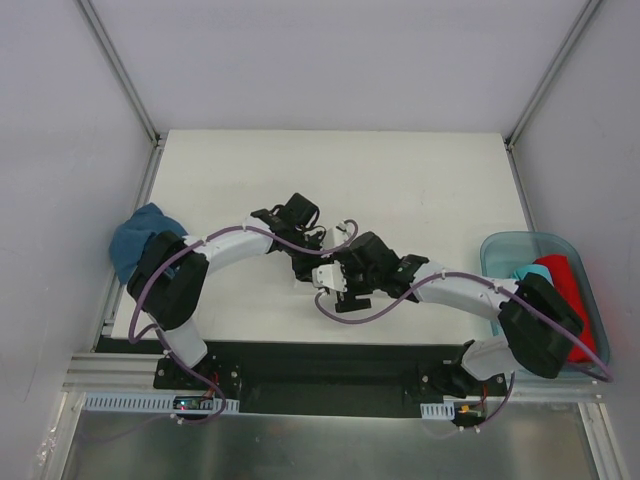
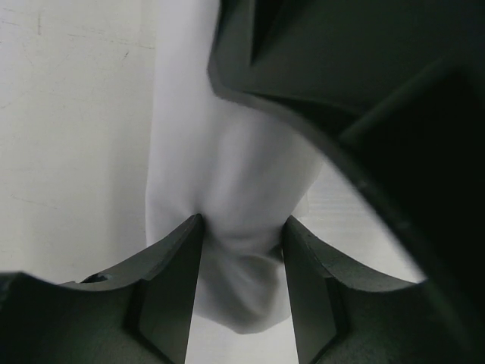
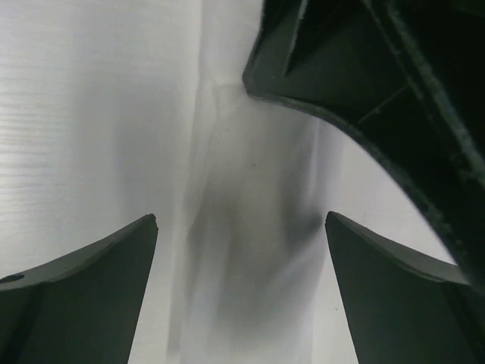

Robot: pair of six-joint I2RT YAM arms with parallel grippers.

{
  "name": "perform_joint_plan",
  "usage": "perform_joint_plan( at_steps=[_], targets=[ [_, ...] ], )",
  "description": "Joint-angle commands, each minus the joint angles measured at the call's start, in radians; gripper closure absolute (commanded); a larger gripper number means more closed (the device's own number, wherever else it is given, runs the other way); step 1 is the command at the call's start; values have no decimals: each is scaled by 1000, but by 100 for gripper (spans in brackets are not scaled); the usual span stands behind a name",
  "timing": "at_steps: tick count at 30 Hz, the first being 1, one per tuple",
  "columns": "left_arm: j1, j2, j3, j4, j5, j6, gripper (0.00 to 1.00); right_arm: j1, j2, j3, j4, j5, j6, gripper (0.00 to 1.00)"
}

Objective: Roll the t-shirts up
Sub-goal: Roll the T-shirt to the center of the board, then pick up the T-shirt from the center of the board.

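Where the overhead view looks down on the table (image 1: 400, 180), I find white cloth hard to tell from the white top. A blue t-shirt (image 1: 140, 240) lies at the left edge and a red t-shirt (image 1: 572, 295) sits in the bin (image 1: 520, 238) at right. Left wrist view: my left gripper (image 2: 242, 227) pinches a bunched fold of the white t-shirt (image 2: 227, 167). Right wrist view: my right gripper (image 3: 241, 227) stands wide open over that cloth, holding nothing. I judge the cloth light, limp and prone to slumping, so I would grasp a gathered fold through its full thickness.

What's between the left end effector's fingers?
A bunched fold of the white t-shirt, pinched by the left end effector's fingers; the left wrist view shows it.
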Motion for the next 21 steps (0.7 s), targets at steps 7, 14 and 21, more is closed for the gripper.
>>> perform_joint_plan(
  at_steps=[7,14,21],
  targets=[
    [-8,66,20,-133,18,11,55,7,99,-37,163,47,-103,4],
    [-10,70,26,-137,23,16,55,39,175,18,-45,-3,-197,18],
    [-7,61,43,-137,6,14,55,56,278,123,-237,-50,-284,61]
  ],
)
